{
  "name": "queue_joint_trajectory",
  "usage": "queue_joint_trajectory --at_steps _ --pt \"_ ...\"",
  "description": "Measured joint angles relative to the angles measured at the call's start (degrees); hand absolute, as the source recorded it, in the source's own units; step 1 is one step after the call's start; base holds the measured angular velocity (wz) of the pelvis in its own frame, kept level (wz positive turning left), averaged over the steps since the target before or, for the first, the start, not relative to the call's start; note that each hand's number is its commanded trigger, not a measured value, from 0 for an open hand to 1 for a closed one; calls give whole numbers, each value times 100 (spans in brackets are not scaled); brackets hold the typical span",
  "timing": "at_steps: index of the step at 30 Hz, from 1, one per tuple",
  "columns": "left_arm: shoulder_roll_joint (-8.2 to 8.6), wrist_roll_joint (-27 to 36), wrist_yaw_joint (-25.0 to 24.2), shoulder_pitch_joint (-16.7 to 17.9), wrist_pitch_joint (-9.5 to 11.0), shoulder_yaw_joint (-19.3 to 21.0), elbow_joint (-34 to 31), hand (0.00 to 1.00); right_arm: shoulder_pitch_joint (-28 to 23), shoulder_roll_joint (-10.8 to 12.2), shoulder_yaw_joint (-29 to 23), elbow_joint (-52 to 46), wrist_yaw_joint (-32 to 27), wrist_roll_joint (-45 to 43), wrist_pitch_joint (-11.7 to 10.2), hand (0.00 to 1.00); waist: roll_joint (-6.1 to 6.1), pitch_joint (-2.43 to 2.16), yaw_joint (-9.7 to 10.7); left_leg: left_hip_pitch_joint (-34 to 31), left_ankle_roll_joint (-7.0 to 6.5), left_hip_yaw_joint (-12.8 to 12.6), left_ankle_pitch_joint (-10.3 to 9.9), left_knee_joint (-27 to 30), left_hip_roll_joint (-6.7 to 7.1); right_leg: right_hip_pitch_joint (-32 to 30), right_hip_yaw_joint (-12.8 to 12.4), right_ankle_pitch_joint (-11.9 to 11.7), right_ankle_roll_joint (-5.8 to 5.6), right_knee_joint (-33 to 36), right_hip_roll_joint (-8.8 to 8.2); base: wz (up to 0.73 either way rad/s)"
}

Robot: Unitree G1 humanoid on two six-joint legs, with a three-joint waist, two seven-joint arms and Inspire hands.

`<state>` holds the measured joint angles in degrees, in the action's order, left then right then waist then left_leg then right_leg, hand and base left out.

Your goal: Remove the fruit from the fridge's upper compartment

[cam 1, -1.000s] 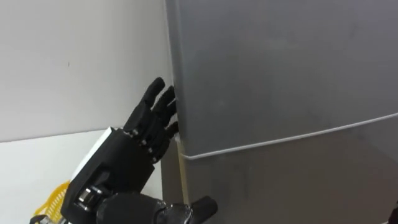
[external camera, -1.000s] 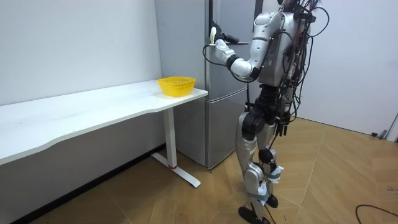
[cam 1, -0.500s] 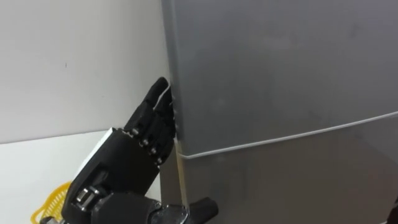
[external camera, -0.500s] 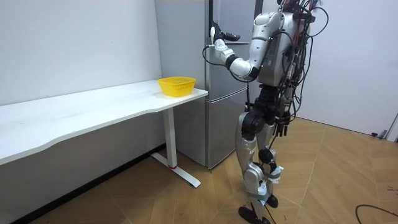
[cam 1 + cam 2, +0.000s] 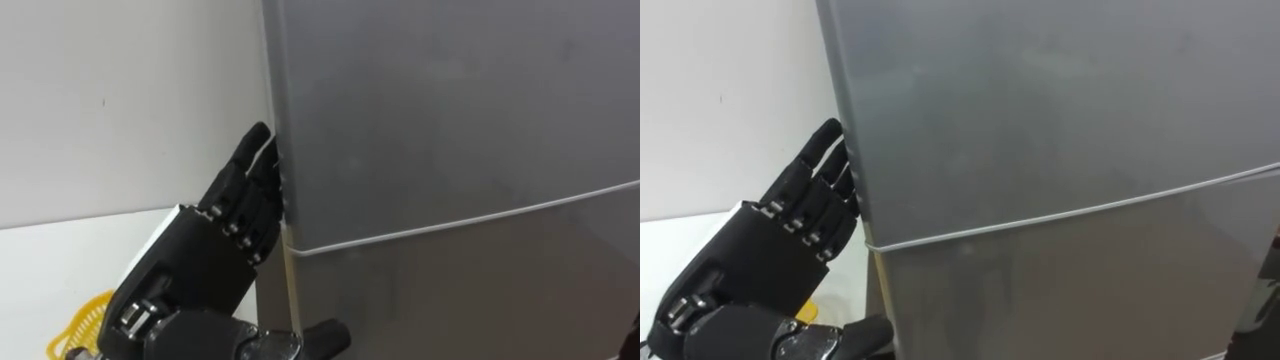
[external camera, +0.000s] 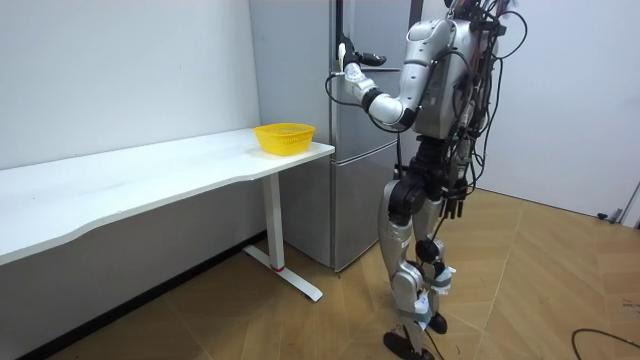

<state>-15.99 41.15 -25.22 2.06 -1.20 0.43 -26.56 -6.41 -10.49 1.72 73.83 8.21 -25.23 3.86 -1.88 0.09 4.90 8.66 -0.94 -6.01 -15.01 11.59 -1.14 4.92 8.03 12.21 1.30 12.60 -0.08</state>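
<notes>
left robot hand (image 5: 215, 235) nearer fridge door (image 5: 450, 110)

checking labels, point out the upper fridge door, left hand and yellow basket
grey upper fridge door (image 5: 450, 110): left eye view, door face
black left hand (image 5: 203, 262): left eye view, its back
yellow round basket (image 6: 284, 142): room view, side wall

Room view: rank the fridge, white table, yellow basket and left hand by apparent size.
1. White table or fridge: too close to rank; the table lies nearer the camera, and the robot covers part of the fridge.
2. Yellow basket.
3. Left hand.
</notes>
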Motion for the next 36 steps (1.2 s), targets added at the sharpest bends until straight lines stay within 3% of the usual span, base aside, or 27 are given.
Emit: queue_joint_trajectory --at_steps 11,12,13,14,22,23,24,26,28,29,33,36 --pt "-2 124 57 0 6 -8 0 0 54 -7 46 -7 75 -14 -1 0 -64 18 98 -32 0 -27 0 8 6 -8 -23 -46 -23 1 -14 1" --pt "-2 155 63 1 6 -15 1 31 56 -12 47 -9 76 -14 -1 0 -72 20 98 -38 -1 -44 0 15 6 -27 -25 -49 -25 1 -17 0" --pt "-2 167 63 1 6 -16 0 76 56 -15 47 -9 77 -14 -1 0 -76 20 97 -42 -1 -53 0 15 7 -33 -25 -49 -26 1 -18 0" --pt "-2 200 68 0 6 -26 0 100 57 -22 47 -16 84 -14 0 0 -88 17 97 -53 -1 -79 0 17 7 -44 -26 -51 -28 1 -21 0" --pt "-7 208 343 0 34 30 0 98 82 -40 155 -33 202 -211 7 0 -110 9 69 -121 -14 -181 7 27 29 -105 -52 -73 -64 -4 -51 2" --pt "-10 208 341 0 44 26 -25 87 87 -40 155 -33 225 -211 15 0 -111 9 69 -121 -14 -184 8 27 39 -106 -68 -81 -76 -5 -48 -3" --pt "-11 208 341 0 46 20 -41 69 90 -40 157 -43 245 -211 36 0 -115 8 69 -120 -16 -188 8 28 50 -107 -83 -88 -88 -5 -48 -4" --pt "-6 213 347 -7 53 16 -41 65 105 -40 158 -49 252 -211 85 0 -134 9 73 -118 -17 -203 9 28 69 -116 -131 -104 -114 -5 -55 -7" --pt "1 216 348 -62 85 -10 -40 40 105 -40 164 -50 257 -230 105 0 -140 10 105 -116 -19 -225 10 29 85 -116 -183 -114 -131 -2 -68 -3" --pt "4 216 348 -176 88 -92 -41 0 99 -40 166 -42 269 -242 111 0 -139 10 107 -117 -20 -238 10 30 92 -117 -202 -121 -142 2 -74 0" --pt "4 405 51 -754 147 -738 -52 0 140 -38 170 -58 292 -257 116 0 -135 12 154 -95 -21 -340 10 25 101 -108 -330 -137 -167 1 -76 -17" --pt "6 598 -393 -912 146 -1079 -202 0 178 -40 169 -160 296 -257 119 0 -118 22 313 -68 -20 -474 10 15 81 -122 -359 -137 -167 2 -59 -18"
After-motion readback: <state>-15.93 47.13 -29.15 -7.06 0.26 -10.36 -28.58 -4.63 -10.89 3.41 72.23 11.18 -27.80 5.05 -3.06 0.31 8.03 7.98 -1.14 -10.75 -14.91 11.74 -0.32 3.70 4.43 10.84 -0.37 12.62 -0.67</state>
